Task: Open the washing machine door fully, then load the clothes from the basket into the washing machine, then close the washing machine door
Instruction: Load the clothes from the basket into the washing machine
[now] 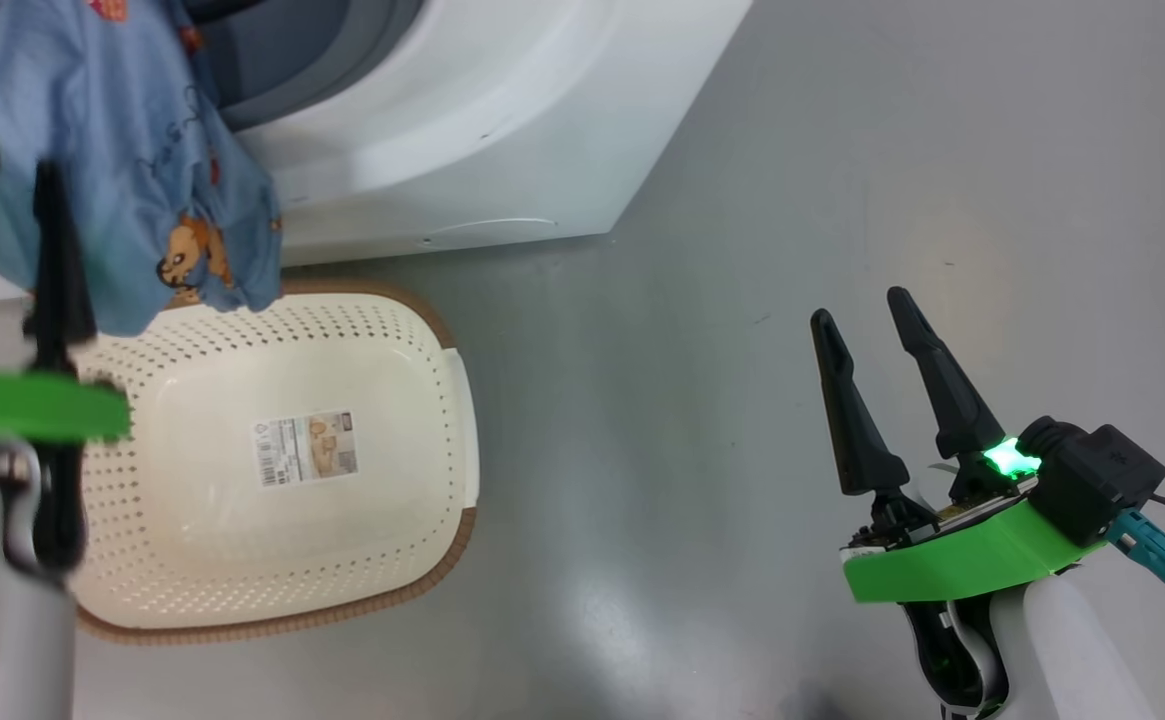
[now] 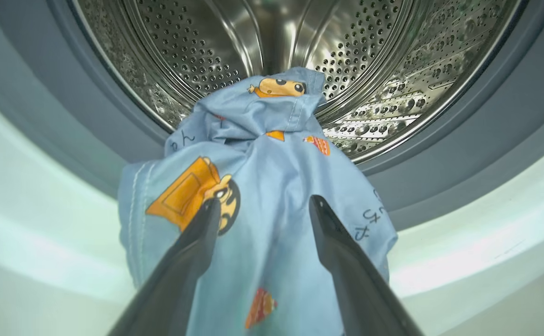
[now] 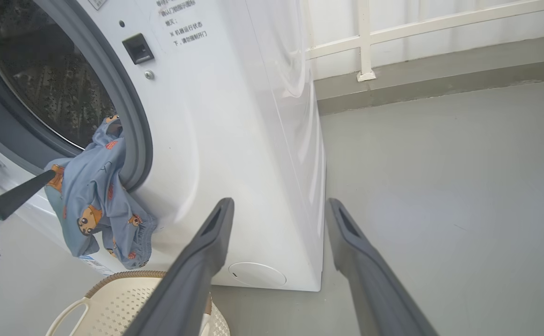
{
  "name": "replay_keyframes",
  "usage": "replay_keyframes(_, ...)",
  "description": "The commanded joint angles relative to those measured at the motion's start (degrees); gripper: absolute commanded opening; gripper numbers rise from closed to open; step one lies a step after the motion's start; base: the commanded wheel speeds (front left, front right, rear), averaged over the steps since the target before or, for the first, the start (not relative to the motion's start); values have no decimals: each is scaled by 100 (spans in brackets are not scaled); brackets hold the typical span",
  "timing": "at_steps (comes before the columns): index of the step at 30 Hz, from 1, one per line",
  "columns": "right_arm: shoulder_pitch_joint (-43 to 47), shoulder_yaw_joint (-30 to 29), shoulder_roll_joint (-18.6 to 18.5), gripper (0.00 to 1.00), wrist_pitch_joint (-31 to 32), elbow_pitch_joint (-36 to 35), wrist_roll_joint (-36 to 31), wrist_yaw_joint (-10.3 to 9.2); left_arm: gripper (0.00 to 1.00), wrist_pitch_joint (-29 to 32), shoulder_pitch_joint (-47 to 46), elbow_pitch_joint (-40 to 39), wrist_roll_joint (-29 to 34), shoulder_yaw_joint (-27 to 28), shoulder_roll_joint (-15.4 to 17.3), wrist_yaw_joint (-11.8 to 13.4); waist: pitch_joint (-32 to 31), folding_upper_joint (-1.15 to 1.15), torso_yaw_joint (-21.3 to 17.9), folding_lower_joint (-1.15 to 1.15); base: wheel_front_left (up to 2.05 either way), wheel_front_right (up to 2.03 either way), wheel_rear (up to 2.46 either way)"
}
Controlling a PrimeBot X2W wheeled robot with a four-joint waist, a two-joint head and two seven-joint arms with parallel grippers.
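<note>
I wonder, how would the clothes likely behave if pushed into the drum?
Probably floppy: the clothes sag in folds over the gasket lip. Likely light: the fabric looks thin. A push may crumple them rather than slide them whole, and the hanging part might slip back toward the basket.

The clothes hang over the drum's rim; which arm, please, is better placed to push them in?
Left: the left gripper is at the clothes; the right gripper hovers over the floor.
</note>
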Motion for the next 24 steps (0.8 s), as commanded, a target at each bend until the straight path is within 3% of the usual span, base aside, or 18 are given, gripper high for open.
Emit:
replay_keyframes(1,144,83,22,100,-27,-121,-38,9,100,-30,281,-279,42,237,205,-17,-19,0,40,0,0,0,0)
replay_keyframes(13,174,49,-57,100,-27,-109,-42,9,100,-30,1927,-1478,107,861,92,-17,-79,0,154,0,0,0,0)
replay_keyframes(24,143,67,-84,100,-27,-94,-31,9,100,-30,2149,-1640,124,907,-27,-17,-98,0,153,0,0,0,0)
